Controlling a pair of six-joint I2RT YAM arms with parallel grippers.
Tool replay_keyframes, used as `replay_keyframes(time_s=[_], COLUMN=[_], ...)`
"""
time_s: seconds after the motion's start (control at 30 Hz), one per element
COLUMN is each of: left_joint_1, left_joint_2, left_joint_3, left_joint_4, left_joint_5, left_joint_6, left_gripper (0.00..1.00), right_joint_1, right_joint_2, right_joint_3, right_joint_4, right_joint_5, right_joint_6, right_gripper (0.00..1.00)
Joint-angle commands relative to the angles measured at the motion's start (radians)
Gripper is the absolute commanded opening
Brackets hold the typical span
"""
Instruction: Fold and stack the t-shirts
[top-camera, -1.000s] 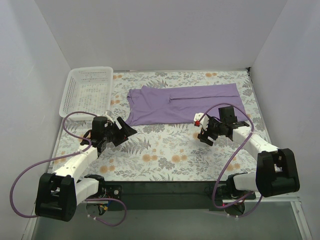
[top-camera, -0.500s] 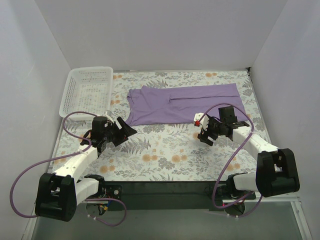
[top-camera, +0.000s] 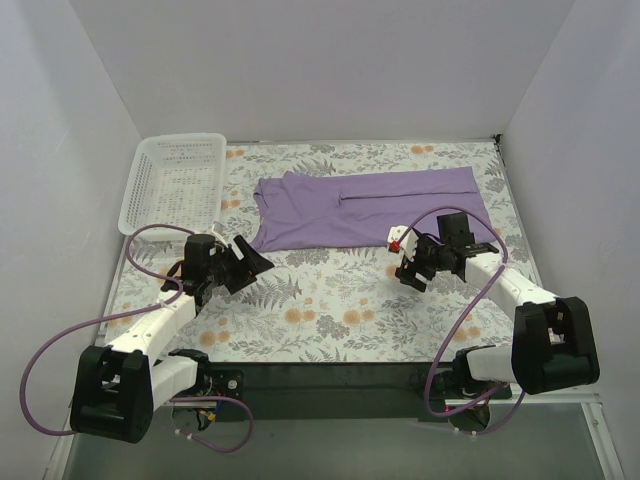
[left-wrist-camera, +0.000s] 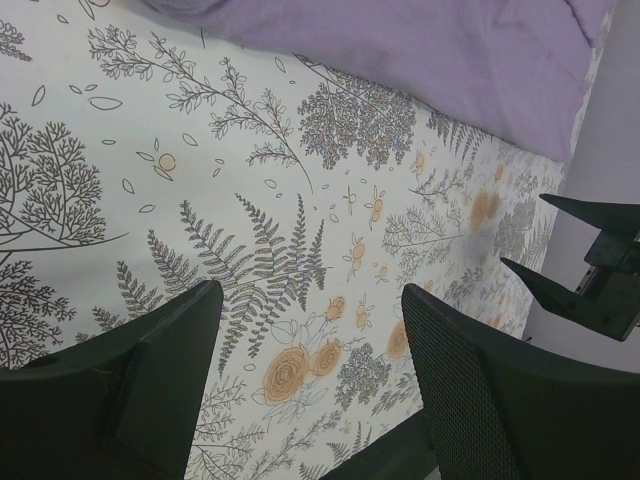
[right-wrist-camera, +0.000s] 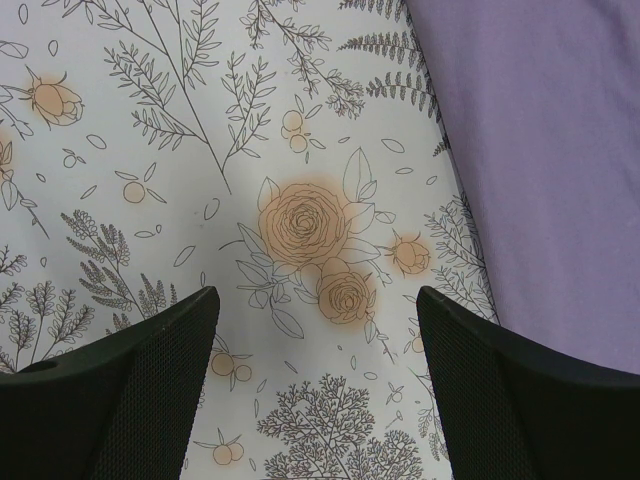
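Note:
The lavender-purple t-shirt (top-camera: 365, 205) lies folded into a long band across the far half of the floral cloth. It shows at the top of the left wrist view (left-wrist-camera: 430, 50) and at the right of the right wrist view (right-wrist-camera: 545, 150). My left gripper (top-camera: 258, 262) is open and empty, just in front of the shirt's left end. In its wrist view (left-wrist-camera: 310, 300) it hangs over bare floral cloth. My right gripper (top-camera: 404, 268) is open and empty, near the shirt's front right edge. In its wrist view (right-wrist-camera: 315, 300) it hangs over an orange rose print.
A white mesh basket (top-camera: 172, 182) stands at the far left corner. Floral cloth (top-camera: 330, 300) covers the table. White walls close in on three sides. The right gripper's fingertips (left-wrist-camera: 580, 280) show at the right of the left wrist view.

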Motion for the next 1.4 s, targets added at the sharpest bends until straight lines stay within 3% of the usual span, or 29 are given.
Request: replay_keyframes(time_s=[0.0,0.63,0.83,1.1,1.37], left_joint_1=[-0.005,-0.010,-0.045,-0.138,-0.160], left_joint_2=[-0.008,0.014,0.089,0.303,0.480], left_joint_3=[-0.005,0.001,0.061,0.210,0.351], left_joint_4=[0.011,0.021,0.021,0.006,-0.109], left_joint_5=[-0.011,-0.030,-0.163,-0.433,-0.631], left_joint_6=[0.008,-0.012,-0.108,-0.271,-0.345], left_gripper=[0.71,0.70,0.64,0.56,0.50], right_joint_1=[0.002,0.002,0.004,0.004,0.004], right_joint_2=[-0.023,-0.021,-0.017,-0.024,-0.032], right_joint_3=[-0.004,-0.005,-0.005,-0.009,-0.013], right_joint_4=[0.022,0.021,0.022,0.022,0.022], right_joint_5=[-0.019,-0.029,-0.035,-0.037,-0.046], right_joint_6=[0.005,-0.003,-0.003,-0.006,-0.015], right_gripper=[0.86,0.86,0.86,0.86,0.86])
